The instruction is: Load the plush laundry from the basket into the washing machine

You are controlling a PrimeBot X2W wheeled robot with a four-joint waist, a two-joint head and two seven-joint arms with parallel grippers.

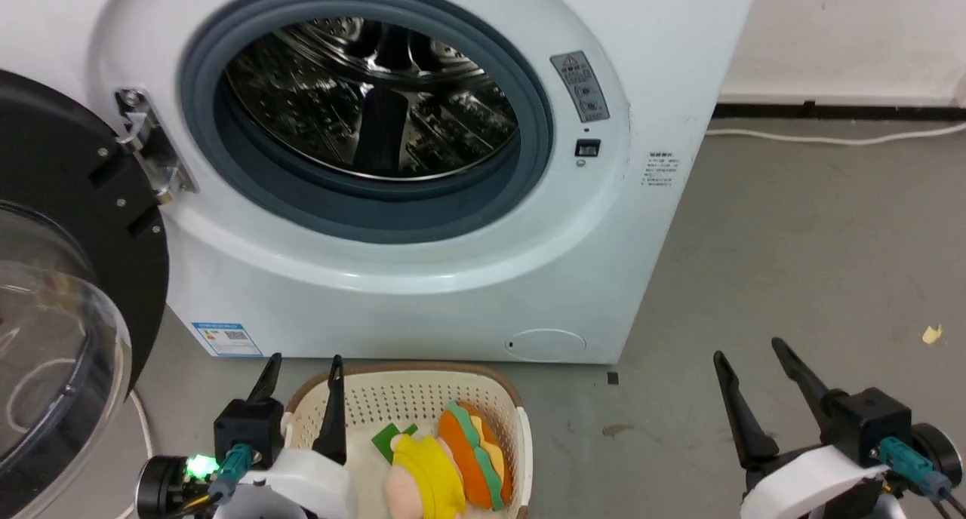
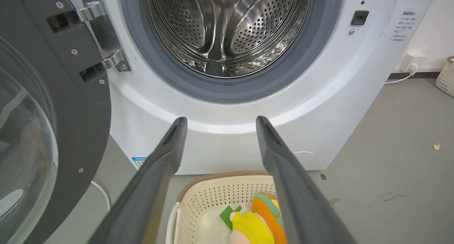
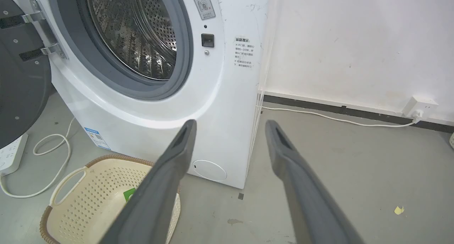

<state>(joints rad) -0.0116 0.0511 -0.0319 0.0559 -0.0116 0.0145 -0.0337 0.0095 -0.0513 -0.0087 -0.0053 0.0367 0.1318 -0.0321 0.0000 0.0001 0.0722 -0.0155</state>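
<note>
Reaching for the plush laundry turns on which arm is closer, and the basket (image 1: 423,409) settles it. The left tool (image 1: 306,358) hangs over the basket's left rim; seen from the head, one finger falls outside the wall and the other just inside it. The right tool (image 1: 748,348) stands well apart on the basket's right, over bare floor (image 1: 792,262). Both tools are spread wide and have hold of nothing. Two soft toys lie in the basket's right half, pressed side by side: a yellow toy (image 1: 426,474) toward the middle and an orange burger toy (image 1: 475,455) against the basket's right wall. The burger toy stands on edge, its layers running from the basket's near side toward its far side. From the left tool the toys lie down and slightly to the right; in the left wrist view they sit under its right finger. I judge that the left arm should take the first grasp, shifting toward the basket's middle before dropping. The washing machine (image 1: 423,293) stands just behind the basket, its door (image 1: 68,293) open on the basket's left. Its drum (image 1: 370,96), above the basket's far rim, looks empty.
</note>
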